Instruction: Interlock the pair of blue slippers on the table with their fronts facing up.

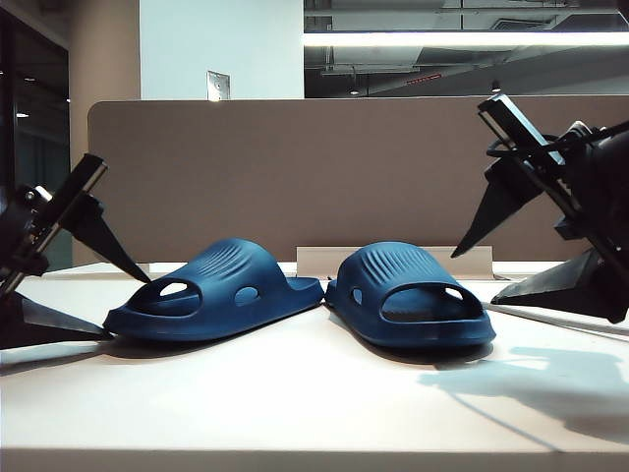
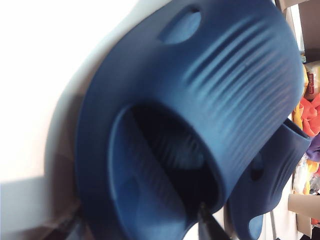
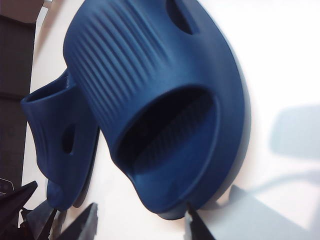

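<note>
Two slippers lie flat on the counter, soles down, heels almost touching in the middle and open toes pointing outward and toward the camera. The left slipper is just beside the left pincer, and the right slipper is near the right pincer. Both pincers are open and hold nothing; each one stands at the outer side of its slipper, low over the counter.

The step in hand, as I judge it, is the approach for the grasp. To do it well, each pincer should bring one finger inside the toe opening and the other over the strap or under the sole edge, so that the grip takes a firm part. The left wrist view shows a fingertip already near the mouth of the slipper. The closing should be slow, because the foam will probably give and spring back.

The slippers are dark navy, matte, with thick soles, a wide ribbed strap and oval holes on the sides. The footbed has fine grooves. The counter is pale, smooth and flat, so a slipper may slide when it is pushed.
</note>
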`<action>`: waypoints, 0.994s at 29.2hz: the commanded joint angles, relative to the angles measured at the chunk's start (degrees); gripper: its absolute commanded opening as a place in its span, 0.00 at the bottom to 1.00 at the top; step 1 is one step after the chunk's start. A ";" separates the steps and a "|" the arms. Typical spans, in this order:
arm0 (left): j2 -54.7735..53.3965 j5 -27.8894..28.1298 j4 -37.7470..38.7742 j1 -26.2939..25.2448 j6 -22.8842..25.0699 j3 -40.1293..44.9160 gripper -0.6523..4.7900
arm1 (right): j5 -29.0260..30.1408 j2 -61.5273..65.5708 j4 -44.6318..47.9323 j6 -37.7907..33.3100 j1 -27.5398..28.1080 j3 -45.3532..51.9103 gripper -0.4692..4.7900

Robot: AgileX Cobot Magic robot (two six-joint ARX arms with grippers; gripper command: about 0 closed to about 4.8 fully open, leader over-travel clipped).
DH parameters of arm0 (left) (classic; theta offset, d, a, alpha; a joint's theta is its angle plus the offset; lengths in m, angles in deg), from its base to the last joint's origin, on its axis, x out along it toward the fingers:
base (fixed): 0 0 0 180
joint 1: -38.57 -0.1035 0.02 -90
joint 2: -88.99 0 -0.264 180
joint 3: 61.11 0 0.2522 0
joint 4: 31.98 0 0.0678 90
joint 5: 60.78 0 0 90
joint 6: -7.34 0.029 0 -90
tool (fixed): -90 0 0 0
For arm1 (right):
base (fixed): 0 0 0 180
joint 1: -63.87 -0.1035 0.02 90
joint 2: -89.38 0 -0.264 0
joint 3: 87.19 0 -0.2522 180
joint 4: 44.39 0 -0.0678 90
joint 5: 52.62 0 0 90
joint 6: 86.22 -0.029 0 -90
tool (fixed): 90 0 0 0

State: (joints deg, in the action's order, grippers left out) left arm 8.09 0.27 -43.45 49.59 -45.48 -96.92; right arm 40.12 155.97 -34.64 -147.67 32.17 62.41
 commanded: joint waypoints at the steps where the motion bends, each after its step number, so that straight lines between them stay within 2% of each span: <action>1: 0.11 0.39 -1.42 0.13 -0.15 -0.09 0.63 | -0.24 0.20 0.81 0.04 -0.04 -0.15 0.50; 16: -4.15 2.80 -2.40 2.19 -0.11 -0.11 0.60 | -0.07 0.46 0.74 0.24 -0.07 -0.15 0.50; 17: -4.28 3.08 -2.32 2.19 -0.09 -0.11 0.49 | -0.07 0.46 0.74 0.39 -0.07 -0.15 0.50; 19: -4.28 3.02 -2.27 2.19 -0.09 -0.09 0.36 | -0.11 0.46 0.74 0.39 -0.07 -0.15 0.50; 25: -4.28 2.99 -2.27 2.19 -0.07 -0.09 0.24 | -0.24 0.46 0.74 0.39 -0.07 -0.15 0.50; 29: -4.28 2.97 -2.27 2.19 0.35 -0.09 0.22 | -0.28 0.46 0.74 0.39 -0.07 -0.15 0.50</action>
State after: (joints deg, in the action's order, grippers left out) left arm 4.57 3.16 -47.34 51.69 -45.76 -97.40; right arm 40.12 156.58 -34.66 -147.56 32.17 62.43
